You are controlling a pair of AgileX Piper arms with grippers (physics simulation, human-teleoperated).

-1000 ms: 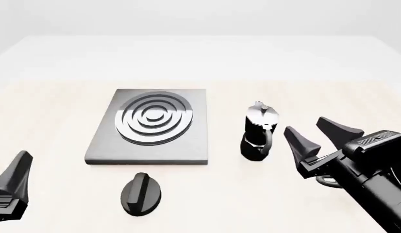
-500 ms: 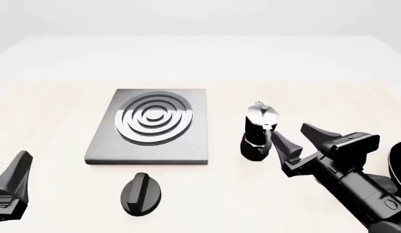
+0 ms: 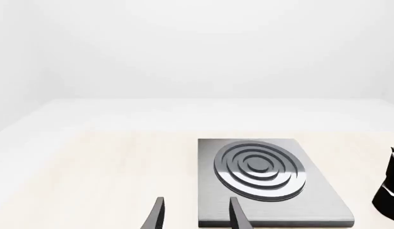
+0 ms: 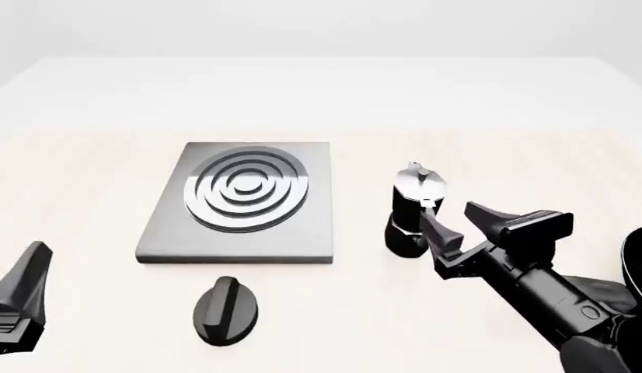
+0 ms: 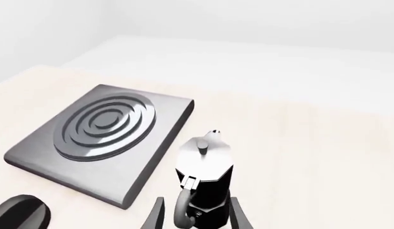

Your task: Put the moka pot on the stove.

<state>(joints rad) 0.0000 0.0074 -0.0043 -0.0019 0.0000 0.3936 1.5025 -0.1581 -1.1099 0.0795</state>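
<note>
The moka pot [image 4: 411, 208] stands upright on the table, right of the stove [image 4: 238, 203] and apart from it. Its handle faces my right gripper [image 4: 463, 221], which is open, close in front of the pot. In the right wrist view the pot [image 5: 206, 179] and its handle sit between the open right gripper's [image 5: 197, 204] fingers, with gaps on both sides. The stove also shows there [image 5: 101, 138]. My left gripper [image 4: 20, 299] is low at the near left, open and empty. In the left wrist view the left gripper [image 3: 197, 210] faces the stove [image 3: 267, 176], with the pot [image 3: 391, 191] at the picture's edge.
A black oval dial knob [image 4: 225, 309] lies on the table just in front of the stove; it also shows in the right wrist view [image 5: 19, 217]. A dark rounded object [image 4: 637, 272] is cut off at the right border, behind my right arm.
My right gripper has moved left and forward towards the moka pot, so its fingers now flank the handle. The pot, stove, knob and left arm have not moved.
</note>
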